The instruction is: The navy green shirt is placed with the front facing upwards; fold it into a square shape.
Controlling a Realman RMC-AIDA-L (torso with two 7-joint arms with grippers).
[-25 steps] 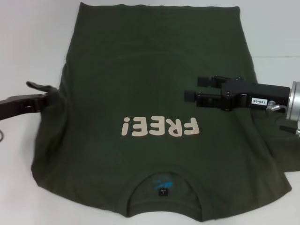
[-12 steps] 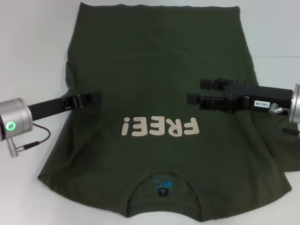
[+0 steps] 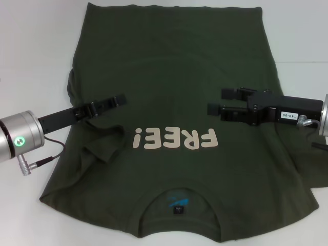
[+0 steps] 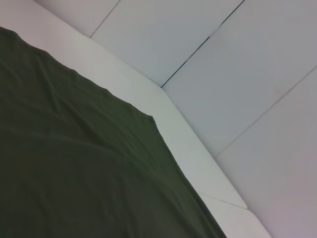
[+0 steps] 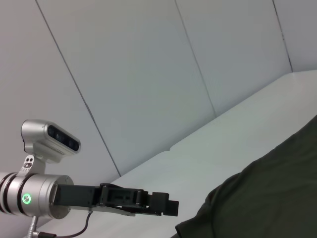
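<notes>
Left gripper (image 3: 121, 98) extends over the navy green shirt (image 3: 174, 87) from the shirt's left side, its tip above the fabric just beyond and to the left of the cream lettering (image 3: 174, 139). Whether its fingers are parted or closed cannot be told from the head view, and the left wrist view shows only shirt cloth and the bench edge. A silver wrist housing with a green indicator light (image 3: 19, 140) sits outside the shirt's left margin, with a cable hanging below it.

Right gripper (image 3: 211, 100) extends over the shirt from the opposite side, level with the left gripper and just beyond the right end of the lettering. Its two black fingers (image 3: 233, 93) stand fully parted and hold nothing.

Shirt position: spread front-up on the white bench (image 3: 31, 46), collar (image 3: 177, 192) nearest the robot, hem at the far edge. The lettering reads inverted from the head view. A small blue neck label (image 3: 177, 202) shows inside the collar. On the left of the lettering the fabric is bunched into raised creases (image 3: 100, 146), and the left side edge is drawn inward. The remaining body panel lies mostly flat.
</notes>
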